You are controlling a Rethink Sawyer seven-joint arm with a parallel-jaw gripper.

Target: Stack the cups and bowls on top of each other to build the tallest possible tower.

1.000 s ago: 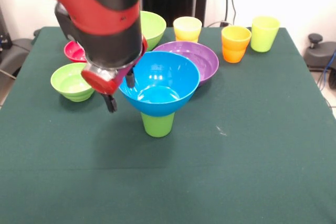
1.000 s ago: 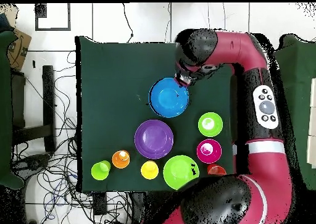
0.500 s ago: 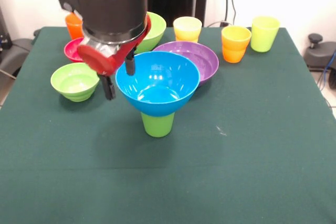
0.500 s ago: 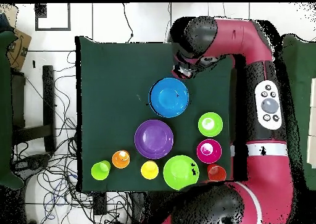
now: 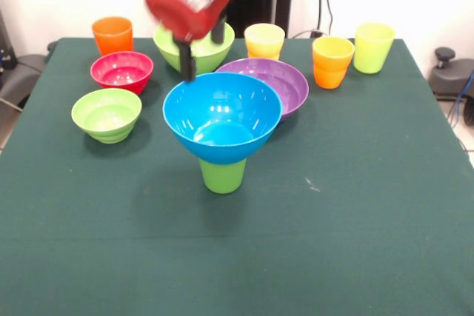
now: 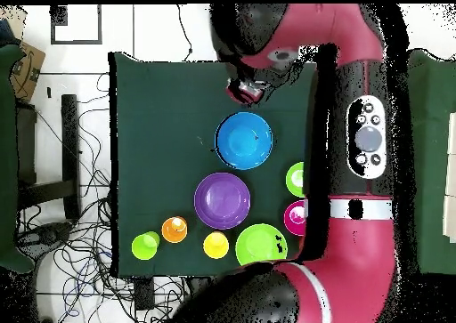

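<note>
1. The tower (image 5: 222, 127) stands mid-bench (image 5: 355, 205): a large blue bowl (image 5: 222, 115) sits upright on an upright green cup (image 5: 222, 175).
2. The pincer (image 5: 200, 51) hangs above the blue bowl's rim at about 11 o'clock in the front view, its fingers spread with nothing between them and clear of the bowl.
3. In the overhead view the pincer (image 6: 245, 90) lies at 12 o'clock from the blue bowl (image 6: 244, 141), apart from it.
4. The purple bowl (image 5: 275, 82) sits just behind the tower at 1 o'clock.
5. A small lime bowl (image 5: 107, 114) is at 9 o'clock, with a red bowl (image 5: 121, 71) beyond it.
</note>
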